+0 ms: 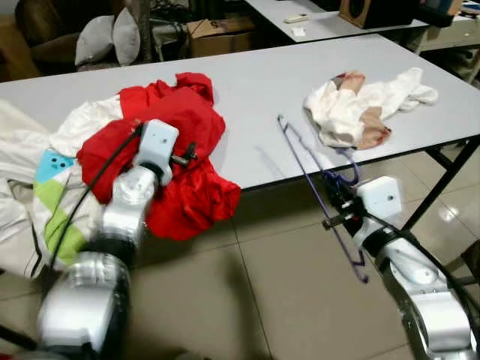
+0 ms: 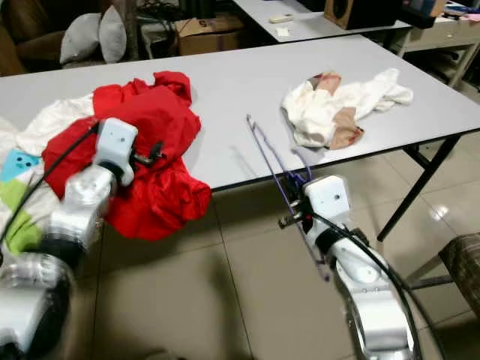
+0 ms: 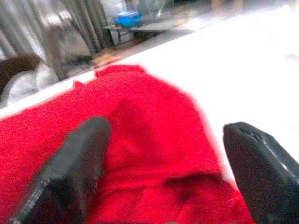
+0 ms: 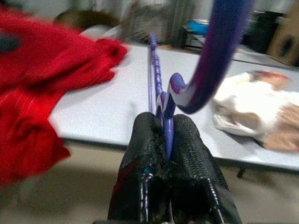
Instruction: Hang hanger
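- My right gripper [image 4: 164, 135] pinches the purple hanger [image 1: 315, 176], which sticks out past the table's [image 1: 262, 90] front edge.
- My left gripper [image 3: 163, 168], fingers spread, hovers over the red garment [image 1: 180, 142] draped off that edge.

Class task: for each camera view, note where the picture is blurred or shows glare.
Left wrist view: soft throughout, red garment blurred, table blown out white. Right wrist view: purple hanger hook smeared, fingers sharper. Eye views: fairly sharp, floor tiles show glare.
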Tool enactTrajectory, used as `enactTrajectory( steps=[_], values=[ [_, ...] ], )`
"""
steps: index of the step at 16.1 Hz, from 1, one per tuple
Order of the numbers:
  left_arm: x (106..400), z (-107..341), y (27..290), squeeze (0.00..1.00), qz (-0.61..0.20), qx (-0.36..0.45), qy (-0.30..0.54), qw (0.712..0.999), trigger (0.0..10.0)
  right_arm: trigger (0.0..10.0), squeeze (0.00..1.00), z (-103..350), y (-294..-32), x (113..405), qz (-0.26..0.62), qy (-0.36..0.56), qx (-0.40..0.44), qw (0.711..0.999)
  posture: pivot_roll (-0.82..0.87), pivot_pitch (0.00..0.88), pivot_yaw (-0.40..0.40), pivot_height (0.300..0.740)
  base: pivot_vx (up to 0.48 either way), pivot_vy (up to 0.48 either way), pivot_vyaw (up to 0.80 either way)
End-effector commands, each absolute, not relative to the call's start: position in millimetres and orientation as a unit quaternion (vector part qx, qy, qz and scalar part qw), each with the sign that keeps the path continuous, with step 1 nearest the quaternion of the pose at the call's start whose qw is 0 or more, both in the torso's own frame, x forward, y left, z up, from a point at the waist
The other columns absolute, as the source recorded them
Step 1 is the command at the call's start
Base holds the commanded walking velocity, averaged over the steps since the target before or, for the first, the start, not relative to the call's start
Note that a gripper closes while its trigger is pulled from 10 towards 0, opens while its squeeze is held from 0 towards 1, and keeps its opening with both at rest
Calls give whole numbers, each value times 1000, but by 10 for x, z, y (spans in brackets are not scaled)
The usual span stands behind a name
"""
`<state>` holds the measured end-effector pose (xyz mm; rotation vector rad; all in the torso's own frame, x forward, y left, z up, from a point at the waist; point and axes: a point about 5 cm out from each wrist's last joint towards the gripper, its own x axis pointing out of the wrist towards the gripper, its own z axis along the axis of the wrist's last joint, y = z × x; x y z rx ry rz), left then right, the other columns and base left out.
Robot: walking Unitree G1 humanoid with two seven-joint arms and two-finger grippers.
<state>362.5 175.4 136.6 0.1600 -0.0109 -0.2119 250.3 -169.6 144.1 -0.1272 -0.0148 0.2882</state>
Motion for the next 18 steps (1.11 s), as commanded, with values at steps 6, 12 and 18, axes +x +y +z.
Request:
enactTrajectory(
  steps=[6, 12, 18],
  values=[
    [3027, 1426, 1447, 0, -141, 1, -63, 988, 10000, 10000, 0, 1498, -1780, 2382, 92, -31, -45, 994, -82, 0, 47, 740, 357, 0, 0],
    [2846, 1479, 1746, 0, -59, 9, -36, 998, 10000, 10000, 0, 1371, -1618, 2401, 187, 16, -98, 977, -35, 0, -8, 740, 480, 0, 267],
    [2851, 1529, 1719, 0, -62, 7, -25, 998, 10000, 10000, 0, 1417, -1673, 2409, 178, 4, -78, 981, -39, 0, 8, 740, 160, 0, 133]
  ],
)
